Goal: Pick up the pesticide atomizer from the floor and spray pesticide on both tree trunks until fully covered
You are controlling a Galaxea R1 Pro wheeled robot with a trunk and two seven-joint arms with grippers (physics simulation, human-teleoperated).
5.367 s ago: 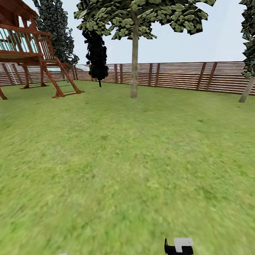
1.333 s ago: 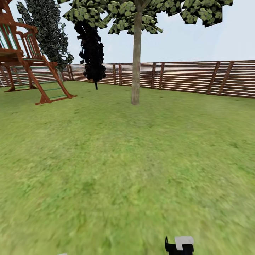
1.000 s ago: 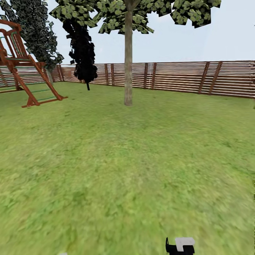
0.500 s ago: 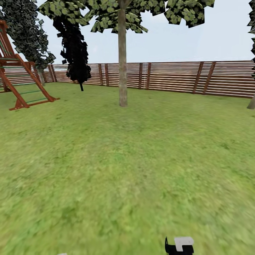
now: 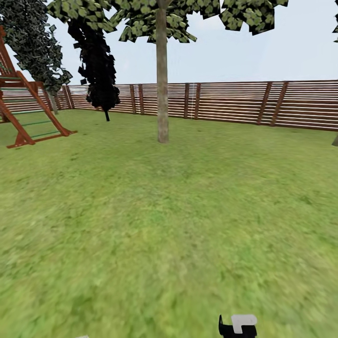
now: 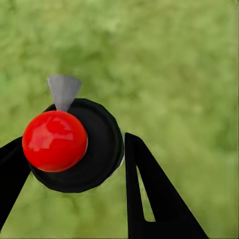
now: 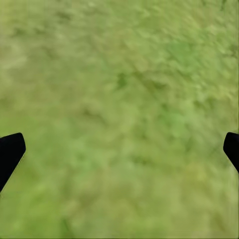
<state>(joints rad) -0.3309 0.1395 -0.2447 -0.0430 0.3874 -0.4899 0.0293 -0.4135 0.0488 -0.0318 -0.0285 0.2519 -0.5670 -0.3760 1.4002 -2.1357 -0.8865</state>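
My left gripper [image 6: 74, 144] is shut on the pesticide atomizer [image 6: 94, 149], seen from above in the left wrist view as a dark round body with a red round top [image 6: 55, 141] and a grey nozzle [image 6: 63, 92], over blurry grass. My right gripper [image 7: 119, 149] is open above the grass with nothing between its fingers [image 7: 10, 155]. In the head view a tree [image 5: 188, 11] with blocky green leaves stands ahead across the lawn [image 5: 169, 220]. Its grey-beige trunk [image 5: 162, 94] is bare of specks.
A brown slat fence [image 5: 234, 103] rings the back of the garden. A red-brown wooden play frame [image 5: 28, 117] stands at the left, near a black cypress [image 5: 98, 70]. Another trunk's foot [image 5: 335, 140] shows at the right edge. A black-and-white part of my arm [image 5: 237, 325] pokes in below.
The whole head picture has shifted as the camera moved: the tree now stands larger and further left, and the play frame has slid towards the left edge. Neither arm has visibly moved.
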